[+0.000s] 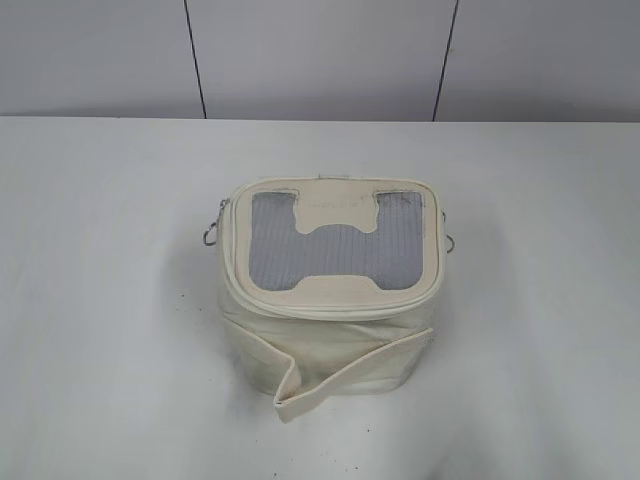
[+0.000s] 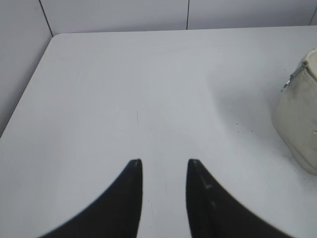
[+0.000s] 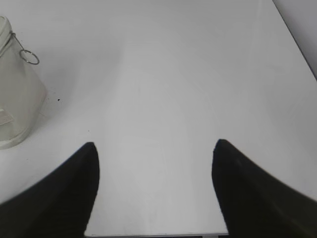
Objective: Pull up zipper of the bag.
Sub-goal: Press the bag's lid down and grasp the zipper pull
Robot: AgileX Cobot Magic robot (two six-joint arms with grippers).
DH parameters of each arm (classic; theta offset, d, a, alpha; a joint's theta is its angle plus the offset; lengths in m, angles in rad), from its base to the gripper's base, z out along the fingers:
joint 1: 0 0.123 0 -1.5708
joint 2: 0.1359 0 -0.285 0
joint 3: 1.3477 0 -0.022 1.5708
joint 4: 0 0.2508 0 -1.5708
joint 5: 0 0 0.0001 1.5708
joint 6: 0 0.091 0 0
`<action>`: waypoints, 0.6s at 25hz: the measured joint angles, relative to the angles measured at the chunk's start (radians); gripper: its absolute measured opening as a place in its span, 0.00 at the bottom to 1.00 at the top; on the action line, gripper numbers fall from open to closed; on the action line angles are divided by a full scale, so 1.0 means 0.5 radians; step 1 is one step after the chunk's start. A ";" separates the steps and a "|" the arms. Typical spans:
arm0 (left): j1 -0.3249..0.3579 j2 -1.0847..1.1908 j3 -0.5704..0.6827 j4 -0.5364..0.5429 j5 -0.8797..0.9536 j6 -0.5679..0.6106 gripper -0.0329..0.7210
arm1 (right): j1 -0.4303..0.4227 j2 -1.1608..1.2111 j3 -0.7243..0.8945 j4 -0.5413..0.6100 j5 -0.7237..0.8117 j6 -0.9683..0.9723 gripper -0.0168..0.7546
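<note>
Up close, the left tool [image 2: 164, 163] hangs over bare counter [image 2: 148, 89] with its two dark fingers [image 2: 131, 188] parted by a narrow gap and nothing between them. Well off to its right, cut by the frame edge, stands a corner of the bag [image 2: 299, 124], with a short stretch of the zipper [image 2: 292, 79] showing near its top.

The right tool [image 3: 156, 146] is spread wider, released, also over bare counter. Far to its left sits the bag's side, mostly out of frame, with one silver ring pull [image 3: 29, 57] dangling from the rim.

From the exterior view neither tool is visible. The bag stands mid-counter, mesh lid [image 1: 335, 250] facing up, strap [image 1: 340, 380] across its front. Small metal pulls hang at both sides of the lid, left [image 1: 213, 232] and right [image 1: 453, 243]; whether the zip line is closed all round is hard to make out.
</note>
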 joint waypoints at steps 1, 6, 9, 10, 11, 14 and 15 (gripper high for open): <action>0.000 0.000 0.000 0.000 0.000 0.000 0.36 | 0.000 0.000 0.000 0.000 0.000 0.000 0.74; 0.000 0.000 0.000 0.000 0.000 -0.002 0.36 | 0.000 0.000 0.000 0.000 0.000 0.000 0.74; 0.000 0.000 0.000 0.000 0.000 0.000 0.36 | 0.000 0.000 0.000 0.000 0.000 0.000 0.74; 0.000 0.000 0.000 0.000 0.000 0.000 0.36 | 0.000 0.000 0.000 0.000 0.000 0.000 0.74; 0.000 0.000 0.000 0.000 0.000 0.000 0.36 | 0.000 0.000 0.000 0.000 0.000 0.000 0.74; 0.000 0.000 0.000 0.000 0.000 0.000 0.36 | 0.000 0.000 0.000 0.000 0.000 0.000 0.74; 0.000 0.000 0.000 0.000 0.000 0.000 0.36 | 0.000 0.000 0.000 0.000 0.000 0.000 0.74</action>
